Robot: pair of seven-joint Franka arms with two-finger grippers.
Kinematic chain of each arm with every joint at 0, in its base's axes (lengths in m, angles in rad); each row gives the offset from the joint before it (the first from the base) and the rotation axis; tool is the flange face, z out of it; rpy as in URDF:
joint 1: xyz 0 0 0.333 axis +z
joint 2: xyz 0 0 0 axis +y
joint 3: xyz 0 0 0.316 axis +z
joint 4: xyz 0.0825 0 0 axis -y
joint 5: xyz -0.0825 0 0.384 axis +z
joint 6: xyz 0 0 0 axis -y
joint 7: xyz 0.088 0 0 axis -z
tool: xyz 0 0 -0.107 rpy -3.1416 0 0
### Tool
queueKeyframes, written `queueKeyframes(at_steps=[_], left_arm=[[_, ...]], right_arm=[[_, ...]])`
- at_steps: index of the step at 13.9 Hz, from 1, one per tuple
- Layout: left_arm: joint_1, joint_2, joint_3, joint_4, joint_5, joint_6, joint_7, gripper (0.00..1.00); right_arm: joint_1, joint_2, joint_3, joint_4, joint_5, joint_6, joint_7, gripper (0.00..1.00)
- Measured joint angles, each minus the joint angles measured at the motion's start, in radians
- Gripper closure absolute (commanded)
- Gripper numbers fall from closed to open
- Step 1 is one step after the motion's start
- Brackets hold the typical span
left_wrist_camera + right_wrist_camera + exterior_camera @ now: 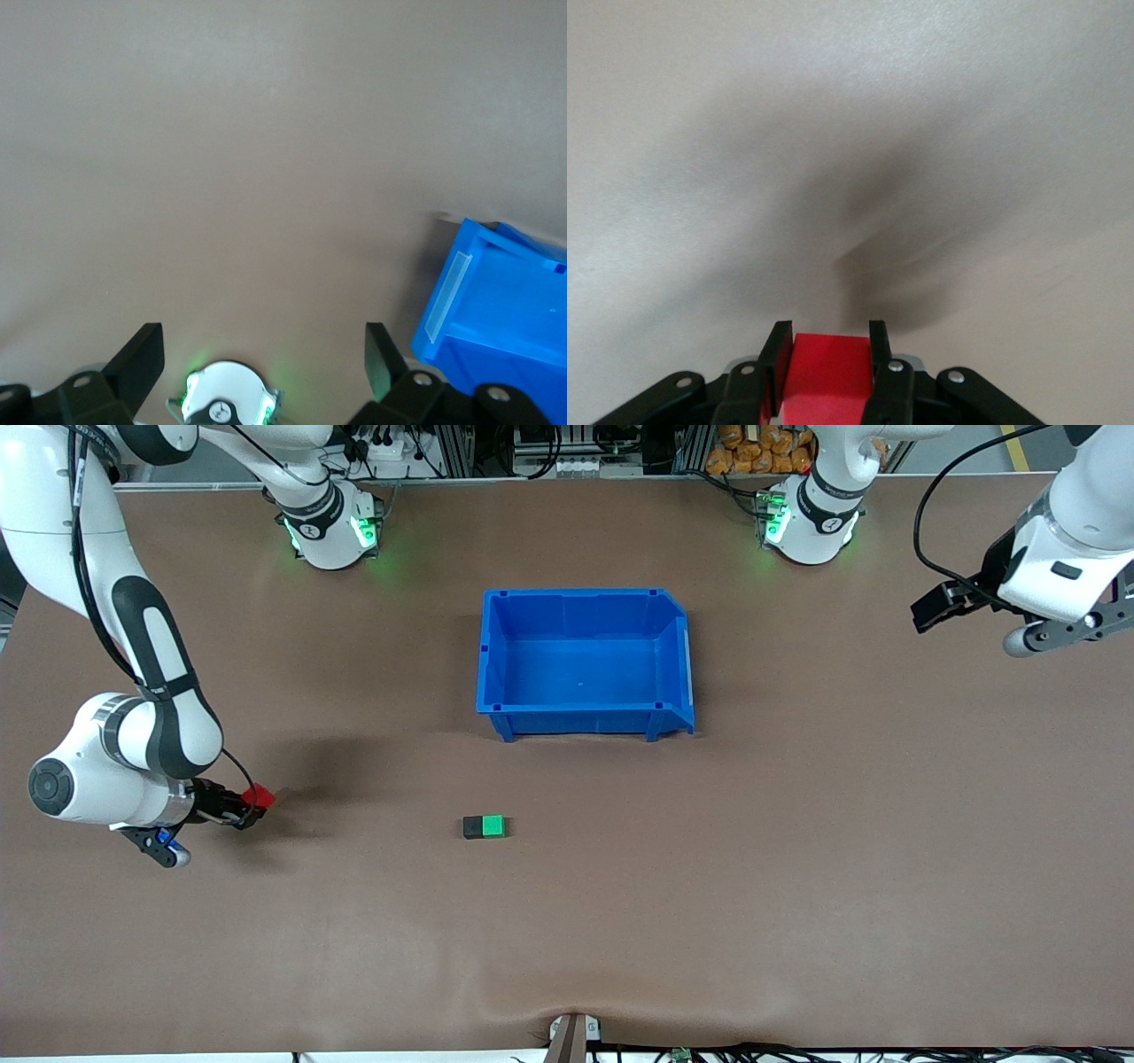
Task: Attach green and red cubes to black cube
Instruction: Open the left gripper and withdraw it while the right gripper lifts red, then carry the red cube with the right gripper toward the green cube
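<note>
I see the black cube (472, 827) resting on the table (797, 868) with the green cube (493, 826) touching its side that faces the left arm's end; the pair sits nearer to the front camera than the blue bin (496, 657), close to the bin's corner on the right arm's side. The red cube (259, 796) is apart from them, also nearer to the camera than the bin and well toward the right arm's end of the table from it. My right gripper (249, 808) has it pinched between its two fingers (776, 365), just above the table surface. My left gripper (941, 607) waits in the air over the table's left-arm end, well away from the bin, with its fingers (137, 359) spread wide and nothing between them. In the left wrist view I can see one corner of the bin.
</note>
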Motion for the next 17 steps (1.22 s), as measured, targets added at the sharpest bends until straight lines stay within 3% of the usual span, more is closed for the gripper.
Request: queueKeyframes(at_steps=[3, 8, 12, 17], left_arm=[[0.033, -0.053, 0.003, -0.053, 0.001, 0.029, 0.119, 0.00], [0.089, -0.072, 0.003, -0.028, 0.001, 0.031, 0.320, 0.00], [0.079, -0.018, -0.010, 0.043, -0.006, 0.036, 0.305, 0.00], [0.069, 0.140, -0.068, 0.158, -0.007, 0.039, 0.067, 0.00]], right_arm=[[0.013, 0.000, 0.000, 0.001, 0.015, -0.001, 0.052, 1.00], [0.033, 0.003, 0.001, 0.004, 0.049, -0.002, 0.150, 1.00], [0.053, 0.022, 0.001, 0.020, 0.067, -0.001, 0.229, 1.00], [0.081, 0.038, 0.002, 0.028, 0.184, -0.001, 0.273, 1.00]])
